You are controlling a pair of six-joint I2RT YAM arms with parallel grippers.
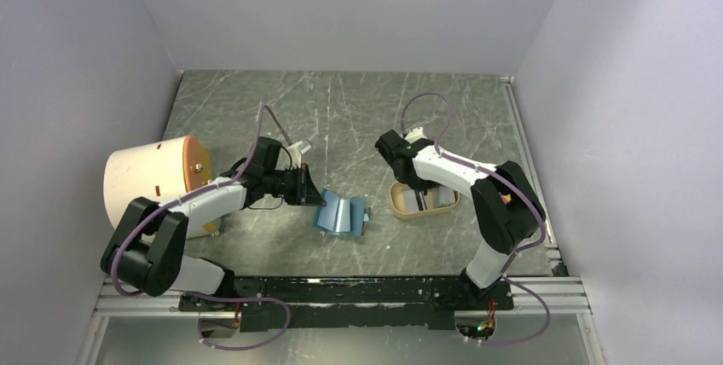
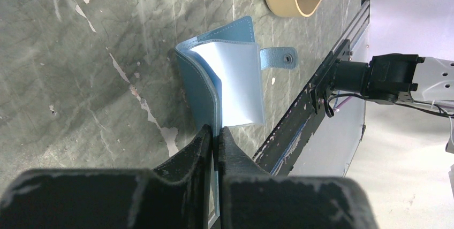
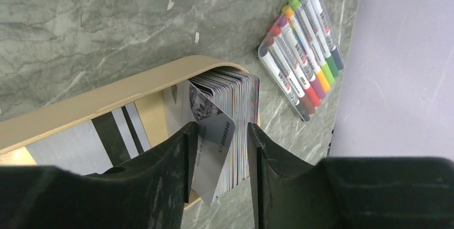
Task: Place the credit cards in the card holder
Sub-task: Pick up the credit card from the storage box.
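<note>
Left pincer (image 2: 215, 132) clenched on teal card holder (image 2: 235, 79) edge; right pincer (image 3: 220, 127) parted around tilted grey credit card (image 3: 211, 151) in tan tray (image 3: 107, 98).

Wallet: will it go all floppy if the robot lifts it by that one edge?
Probably a bit floppy: the wallet bends open, its pale inner flap curling away. It looks thin, so it is likely light. The left gripper pinches only one cover edge, so the other half and the snap tab may dangle.
</note>
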